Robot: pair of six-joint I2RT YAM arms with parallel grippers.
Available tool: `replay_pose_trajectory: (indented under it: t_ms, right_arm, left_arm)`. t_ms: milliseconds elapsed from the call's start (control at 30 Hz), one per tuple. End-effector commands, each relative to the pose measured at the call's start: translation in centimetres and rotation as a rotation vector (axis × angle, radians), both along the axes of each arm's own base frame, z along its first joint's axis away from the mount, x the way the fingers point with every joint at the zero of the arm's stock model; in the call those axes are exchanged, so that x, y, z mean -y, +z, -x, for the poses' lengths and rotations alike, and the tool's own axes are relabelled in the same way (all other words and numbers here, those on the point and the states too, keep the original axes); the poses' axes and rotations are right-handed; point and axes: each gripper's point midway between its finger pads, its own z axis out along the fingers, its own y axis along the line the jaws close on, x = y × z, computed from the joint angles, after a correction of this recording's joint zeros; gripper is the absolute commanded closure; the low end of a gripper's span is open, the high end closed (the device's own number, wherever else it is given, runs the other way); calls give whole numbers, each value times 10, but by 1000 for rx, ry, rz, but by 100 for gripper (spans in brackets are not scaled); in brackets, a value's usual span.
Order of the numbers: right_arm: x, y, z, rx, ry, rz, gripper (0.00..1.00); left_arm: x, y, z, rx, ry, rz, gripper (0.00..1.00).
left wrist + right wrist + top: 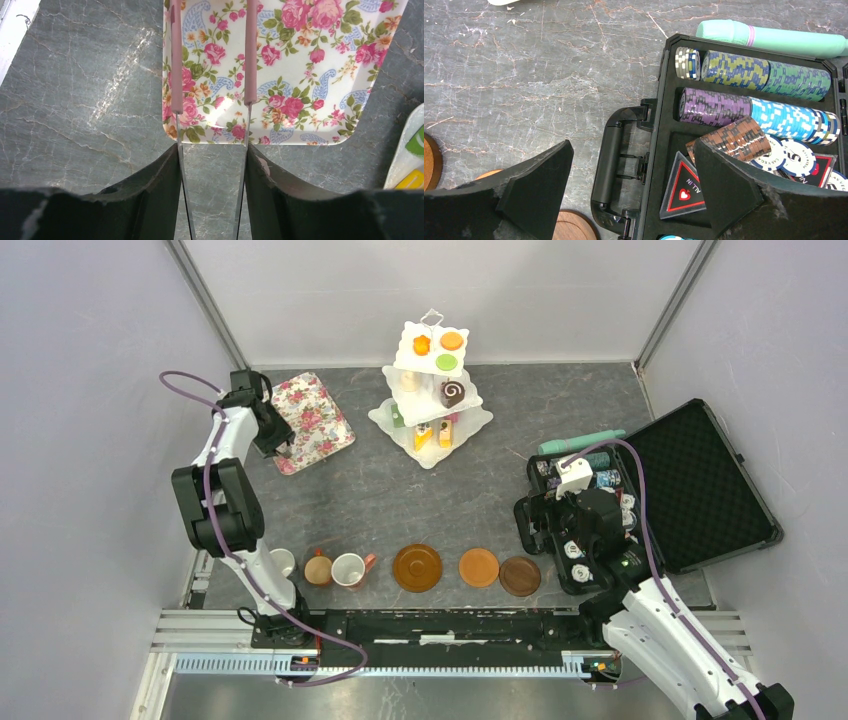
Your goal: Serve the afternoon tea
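The white three-tier stand [430, 405] stands at the back centre with several small toy cakes [452, 393] on its tiers. Its edge shows in the left wrist view [406, 165]. Three small mugs [348, 568] stand at the front left. Three brown-orange saucers [417, 567] lie in a row at the front centre, and all three show in the right wrist view [574, 227]. My left gripper [212, 150] is closing on pink-tipped metal tongs [248, 60], whose tips hover over the floral tray. My right gripper [631, 150] is open and empty above the black case's handle.
The floral rectangular tray [312, 422] lies at the back left, beside the stand. The open black case [690, 490] of poker chips [744, 70] fills the right side. A mint-green cylinder [774, 40] lies behind it. Walls enclose the table.
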Motion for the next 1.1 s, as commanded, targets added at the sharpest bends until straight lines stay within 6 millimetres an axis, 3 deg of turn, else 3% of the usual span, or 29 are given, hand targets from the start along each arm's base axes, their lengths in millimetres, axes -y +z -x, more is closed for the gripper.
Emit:
replay_pose_trajectory:
  t_ms: [0,100,267,400,533,733,900,1067]
  right_arm:
    - [-1,6,-2,26,-10,-15,2]
    - [-1,7,-3,29,-11,-15,2]
    - [0,7,-3,29,-13,-16,2]
    - [-1,6,-3,27,-9,-16,2]
    - [-1,6,-2,26,-9,-16,2]
    - [-2,4,-3,20,-6,-13,2]
    - [-2,5,-3,21,-7,-13,2]
    - [-2,4,-2,17,-5,-13,2]
  left_arm:
    - [-11,7,-8,23,21,-9,50]
    - [-10,10,-7,26,14,-11,58]
    - [-11,32,-4,82,-1,-37,69]
    - [-4,61,-1,157,-25,-34,77]
    - [17,95,5,250,-70,4,79]
    - [80,163,21,410,-251,58,78]
    - [151,221,44,542,-480,50,75]
    - [213,260,58,636,-672,79,72]
